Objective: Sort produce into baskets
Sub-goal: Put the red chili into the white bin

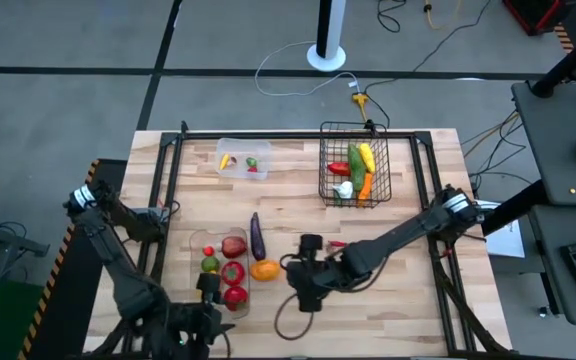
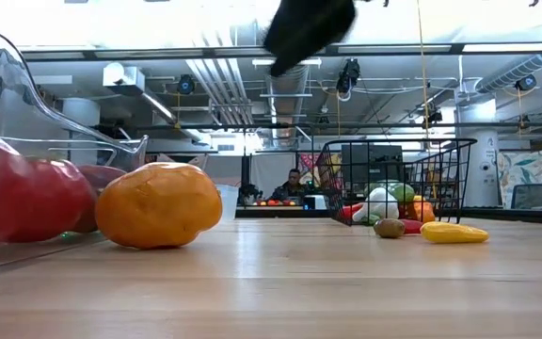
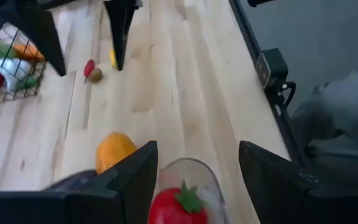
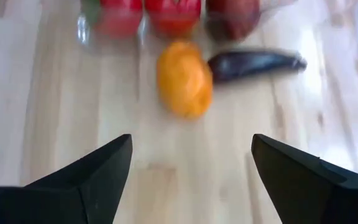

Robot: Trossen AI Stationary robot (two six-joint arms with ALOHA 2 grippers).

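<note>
Red tomatoes (image 2: 22, 202) are sitting in the clear tray (image 1: 196, 262), beside the orange fruit (image 1: 264, 269). Right gripper (image 1: 290, 272) is hovering open-fingered just beside that fruit. Left gripper (image 1: 208, 290) is hanging over the tray, fingers apart, empty.

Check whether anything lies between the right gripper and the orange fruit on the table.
Nothing visible does. The right gripper, jaws open, faces the orange fruit across bare wood. The purple eggplant lies just beside the fruit, off the direct line, with the long clear tray behind it.
</note>
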